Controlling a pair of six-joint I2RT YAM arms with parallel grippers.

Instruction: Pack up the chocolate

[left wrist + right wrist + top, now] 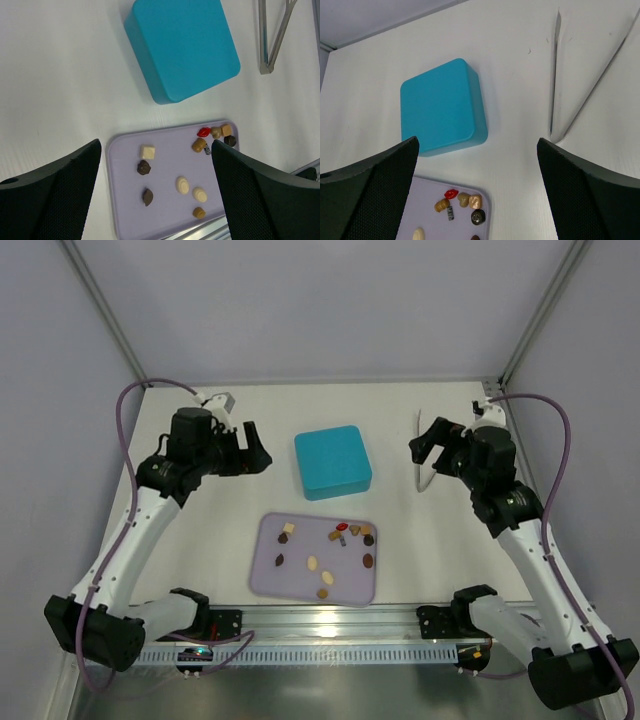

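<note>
A: Where do we find the chocolate (pixel 313 562)?

B: Scattered on the lavender tray (pixel 270 580), which lies on the tabletop (pixel 200 530) just on the near side of the closed teal box (pixel 332 461), not touching it. We count dark, tan and cream pieces and one red one, the tightest cluster in the tray corner toward the box's right side.

A: And our grippers?

B: The left gripper (pixel 257 447) hangs left of the box, fingers spread, nothing between them. The right gripper (pixel 425 445) is right of the box, likewise spread and empty, with metal tongs (pixel 262 45) lying beside it.
</note>
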